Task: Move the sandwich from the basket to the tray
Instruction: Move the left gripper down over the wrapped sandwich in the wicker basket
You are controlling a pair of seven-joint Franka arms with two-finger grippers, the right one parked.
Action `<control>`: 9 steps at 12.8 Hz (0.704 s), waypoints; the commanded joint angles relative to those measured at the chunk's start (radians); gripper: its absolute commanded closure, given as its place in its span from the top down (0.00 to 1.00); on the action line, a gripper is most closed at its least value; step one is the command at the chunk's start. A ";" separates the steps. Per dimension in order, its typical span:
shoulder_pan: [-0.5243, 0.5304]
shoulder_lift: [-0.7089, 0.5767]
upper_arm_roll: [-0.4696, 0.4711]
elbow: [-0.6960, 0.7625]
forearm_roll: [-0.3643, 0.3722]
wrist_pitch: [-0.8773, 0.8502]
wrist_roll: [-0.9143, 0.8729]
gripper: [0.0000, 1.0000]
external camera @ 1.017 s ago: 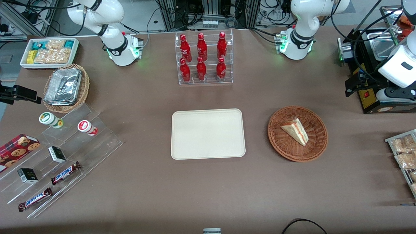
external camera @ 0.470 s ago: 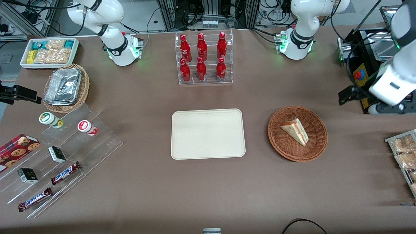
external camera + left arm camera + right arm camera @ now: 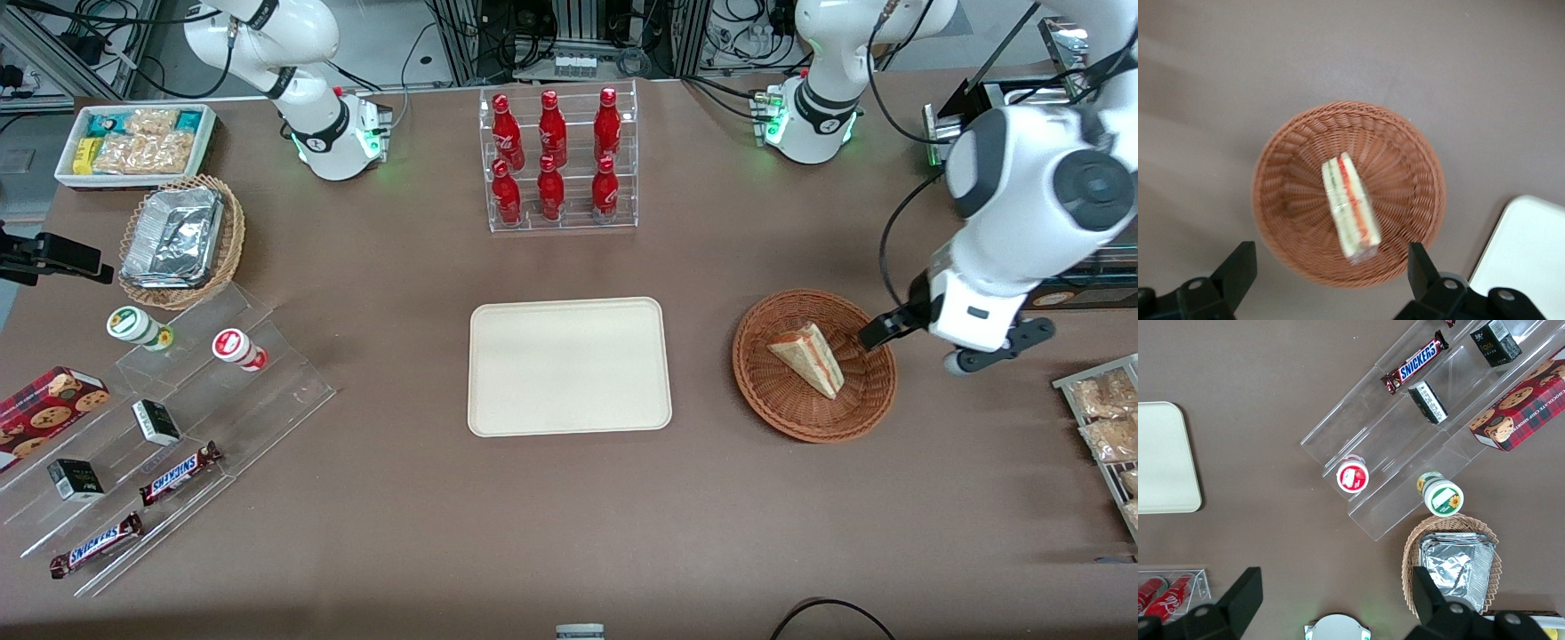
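Observation:
The sandwich (image 3: 807, 357), a clear-wrapped white wedge with pink-orange and green layers, lies in the round reddish-brown wicker basket (image 3: 782, 409). Both also show in the left wrist view, the sandwich (image 3: 1350, 208) in the middle of the basket (image 3: 1288, 200). The cream-white tray (image 3: 569, 366) lies flat and bare beside the basket, toward the parked arm's end; one corner of the tray (image 3: 1528, 247) shows in the wrist view. My left gripper (image 3: 966, 332) hangs above the table beside the basket's rim, toward the working arm's end. Its fingers (image 3: 1239, 265) are spread wide and hold nothing.
A clear rack of red bottles (image 3: 556, 160) stands farther from the front camera than the tray. A wire rack of snack packets (image 3: 1107, 418) and a black machine (image 3: 1022, 133) stand at the working arm's end. A foil-filled tan basket (image 3: 180, 240), snack bin (image 3: 133, 142) and acrylic shelves (image 3: 160, 444) are at the parked arm's end.
My left arm has swung in from the working arm's end of the table, and the gripper now hangs by the basket's rim. The sandwich, basket and tray have not moved.

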 commanded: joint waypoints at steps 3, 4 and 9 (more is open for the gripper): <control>-0.014 0.026 -0.047 -0.146 -0.009 0.244 -0.353 1.00; -0.016 0.041 -0.054 -0.171 -0.003 0.279 -0.355 1.00; -0.014 0.099 -0.058 -0.239 0.008 0.361 -0.355 1.00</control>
